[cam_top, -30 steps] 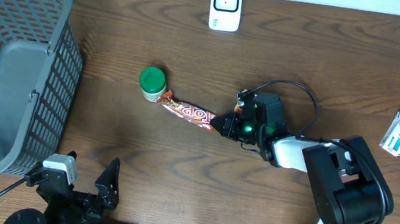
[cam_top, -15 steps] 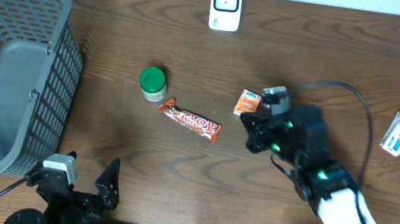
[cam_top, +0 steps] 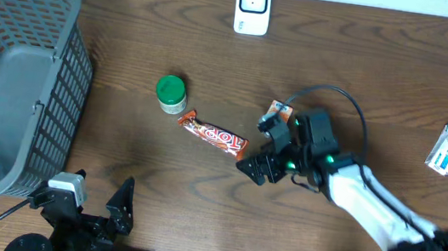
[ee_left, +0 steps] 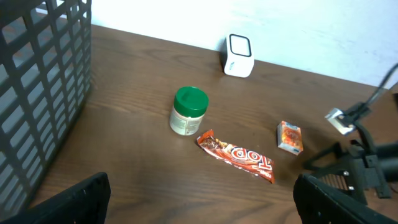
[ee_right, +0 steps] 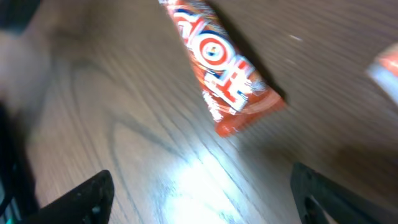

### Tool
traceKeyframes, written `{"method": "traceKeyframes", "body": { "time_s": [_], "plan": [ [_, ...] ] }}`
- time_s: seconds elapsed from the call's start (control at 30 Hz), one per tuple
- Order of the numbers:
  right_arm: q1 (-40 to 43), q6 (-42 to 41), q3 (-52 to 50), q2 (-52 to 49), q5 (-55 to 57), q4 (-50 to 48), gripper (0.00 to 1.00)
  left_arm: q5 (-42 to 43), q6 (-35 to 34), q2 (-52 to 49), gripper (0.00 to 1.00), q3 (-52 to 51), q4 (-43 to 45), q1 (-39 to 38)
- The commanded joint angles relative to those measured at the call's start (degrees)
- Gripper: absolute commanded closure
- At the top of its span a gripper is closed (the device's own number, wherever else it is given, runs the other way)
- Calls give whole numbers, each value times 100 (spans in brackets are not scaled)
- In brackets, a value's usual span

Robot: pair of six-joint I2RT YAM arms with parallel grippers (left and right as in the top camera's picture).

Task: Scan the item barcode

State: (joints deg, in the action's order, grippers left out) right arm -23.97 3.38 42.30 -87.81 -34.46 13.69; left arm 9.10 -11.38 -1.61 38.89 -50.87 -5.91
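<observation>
The right fingers (ee_right: 87,196) stand wide apart, with nothing between them, low over the table (ee_right: 124,124). Just past their tips lies the candy bar (ee_right: 221,71), flat on the wood and not gripped. It is a long, flat packet in a red-orange wrapper with large white letters reading TOP, printed face up, and one crimped end is turned toward the fingers. A small orange packet (cam_top: 278,110) sits right beside one finger, off to the side of the bar. At the bar's far end from the fingers stands a green-lidded jar (cam_top: 170,93), just beside the wrapper's tip. Farther off is the white scanner (cam_top: 252,6), upright at the table's back edge. The left fingers (ee_left: 81,196) are also spread wide and empty, well away from the bar. A grey basket (cam_top: 8,73) stands beyond them.
</observation>
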Motion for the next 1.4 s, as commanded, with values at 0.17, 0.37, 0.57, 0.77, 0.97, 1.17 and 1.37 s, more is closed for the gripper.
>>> {"method": "traceKeyframes", "body": {
  "time_s": [0.17,0.37,0.57,0.77,0.97,1.17,1.37],
  "plan": [
    [-9,1062,935,-1137,-229,146,21,55,11,17,6,-7,7,-28],
    [-9,1084,1167,-1873,-273,111,24,55,11,17,6,-7,7,-28],
    [-13,1086,1207,-2162,-267,-59,23,55,11,17,6,-7,7,-28],
    [-20,1108,1207,-2175,-271,-129,39,55,11,17,6,-7,7,-28],
    [-129,1296,1204,-2302,-249,179,84,55,11,17,6,-7,7,-28],
    [-201,949,1207,-2636,-254,-146,16,55,11,17,5,-7,7,-28],
    [-271,907,1207,-2675,-83,-68,28,55,11,17,5,-7,7,-28]
  ]
}}
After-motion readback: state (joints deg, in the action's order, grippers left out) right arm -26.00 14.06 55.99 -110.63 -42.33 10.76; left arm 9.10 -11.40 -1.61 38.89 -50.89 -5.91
